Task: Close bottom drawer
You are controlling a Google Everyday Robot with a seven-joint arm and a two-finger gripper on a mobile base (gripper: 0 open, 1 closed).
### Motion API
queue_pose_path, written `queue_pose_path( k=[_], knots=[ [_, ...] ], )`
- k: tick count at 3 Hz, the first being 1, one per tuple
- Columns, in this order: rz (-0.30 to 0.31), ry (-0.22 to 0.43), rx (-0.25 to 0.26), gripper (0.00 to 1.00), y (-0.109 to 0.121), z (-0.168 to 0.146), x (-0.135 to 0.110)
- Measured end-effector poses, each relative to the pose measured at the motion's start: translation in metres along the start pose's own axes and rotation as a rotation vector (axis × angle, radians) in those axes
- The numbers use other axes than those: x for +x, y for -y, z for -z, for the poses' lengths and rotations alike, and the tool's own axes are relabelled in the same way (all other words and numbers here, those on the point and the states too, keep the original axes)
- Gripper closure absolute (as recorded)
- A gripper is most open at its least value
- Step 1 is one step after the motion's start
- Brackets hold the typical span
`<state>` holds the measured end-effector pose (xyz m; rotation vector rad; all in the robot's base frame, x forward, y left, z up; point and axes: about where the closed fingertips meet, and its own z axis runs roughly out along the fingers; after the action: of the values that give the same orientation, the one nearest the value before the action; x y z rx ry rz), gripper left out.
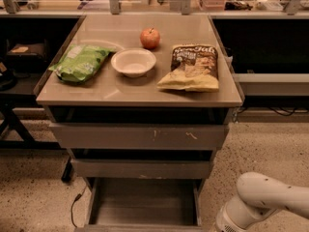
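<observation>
The bottom drawer is the narrowest of three grey-brown drawers under the counter. It stands pulled out toward me, and its shallow empty tray shows at the bottom centre. Above it are the mid-width drawer front and the widest drawer front with pale scratch marks. A white rounded part of my arm shows at the bottom right, just right of the open drawer. The gripper itself is out of view.
On the countertop lie a green bag, a white bowl, a red apple and a chip bag. Dark shelving stands on both sides. A black cable lies on the speckled floor at left.
</observation>
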<state>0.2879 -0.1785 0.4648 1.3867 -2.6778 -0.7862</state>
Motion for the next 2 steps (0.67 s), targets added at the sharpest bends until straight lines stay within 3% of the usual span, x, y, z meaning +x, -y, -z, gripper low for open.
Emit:
queue_pose_path(
  k=[1, 2],
  knots=[
    [-0.053, 0.025, -0.062, 1.00, 0.026, -0.053, 0.007],
    [-0.036, 0.038, -0.159, 1.00, 0.027, -0.101, 0.008]
  ],
)
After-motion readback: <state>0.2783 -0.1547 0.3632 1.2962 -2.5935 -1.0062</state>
